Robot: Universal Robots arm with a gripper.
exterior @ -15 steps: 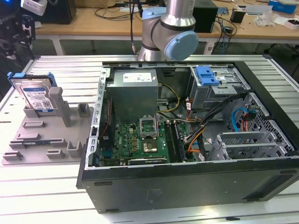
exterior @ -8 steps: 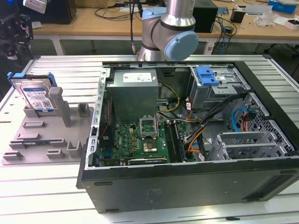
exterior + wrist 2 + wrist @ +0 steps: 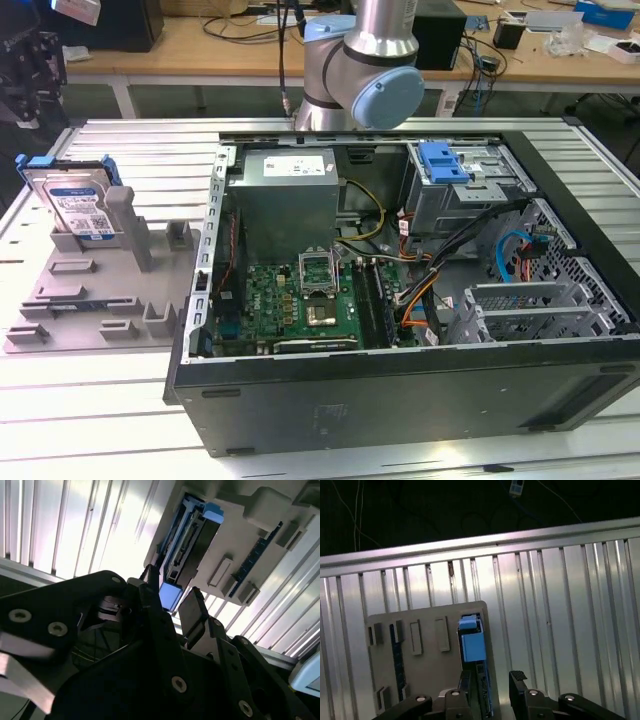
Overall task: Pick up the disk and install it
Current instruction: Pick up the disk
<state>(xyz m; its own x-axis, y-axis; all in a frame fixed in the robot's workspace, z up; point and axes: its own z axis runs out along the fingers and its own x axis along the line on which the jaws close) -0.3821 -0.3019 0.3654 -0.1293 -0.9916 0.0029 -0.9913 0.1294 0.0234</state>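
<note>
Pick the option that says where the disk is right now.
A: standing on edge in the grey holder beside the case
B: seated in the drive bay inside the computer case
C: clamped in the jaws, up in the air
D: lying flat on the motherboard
A: in the exterior view the disk stands on edge in a slot of the grey holder, on the exterior view's left of the open computer case.

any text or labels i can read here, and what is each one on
No text here is legible.
White-and-blue label on the disk: print too small to read.
White label on the grey power supply box: too small to read.
Markings on the green motherboard: too small to read.
</note>
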